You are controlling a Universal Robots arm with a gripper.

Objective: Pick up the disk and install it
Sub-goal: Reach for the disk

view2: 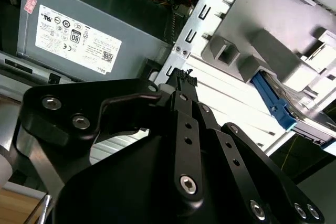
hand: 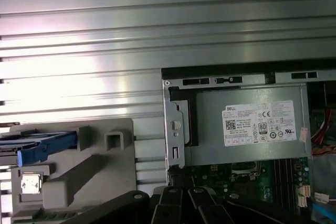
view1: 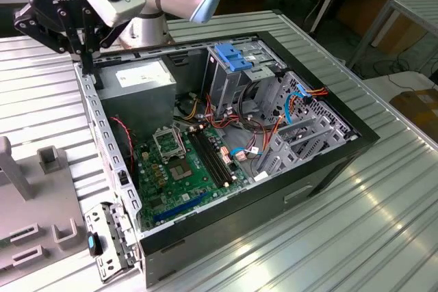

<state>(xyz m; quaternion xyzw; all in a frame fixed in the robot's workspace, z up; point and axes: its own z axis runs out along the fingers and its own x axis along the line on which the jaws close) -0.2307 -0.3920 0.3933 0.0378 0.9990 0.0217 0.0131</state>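
Right under the wrist, note the claw (view2: 180,80): clenched, fingertips pressed together, nothing gripped. Hangs above the rear rim of the open computer case (view1: 96,124), close over the power supply (view2: 73,35), touching neither as far as can be judged.

Beside the case, across a bare strip of ribbed metal worktop (hand: 157,24), look for the grey holder (hand: 94,177). Find the disk (hand: 44,145) lodged at the holder's side away from the case, bright blue carrier rail showing, silver body barely showing, well apart from the claw.

Judged stage: reach toward the disk not yet completed, nothing picked up. To do it well:
- Spread the fingers early, before closing in, not at the last instant.
- Travel clear of the case rim.
- Square the wrist to the long blue rail so as to grip both sides evenly.
- Avoid pinching the holder's raised grey posts beside the rail.

Farther off, inside the case, mark the grey drive cage (view1: 229,90) under its fixed blue bracket (view1: 233,56), and keep that bracket distinct from the disk's own rail.
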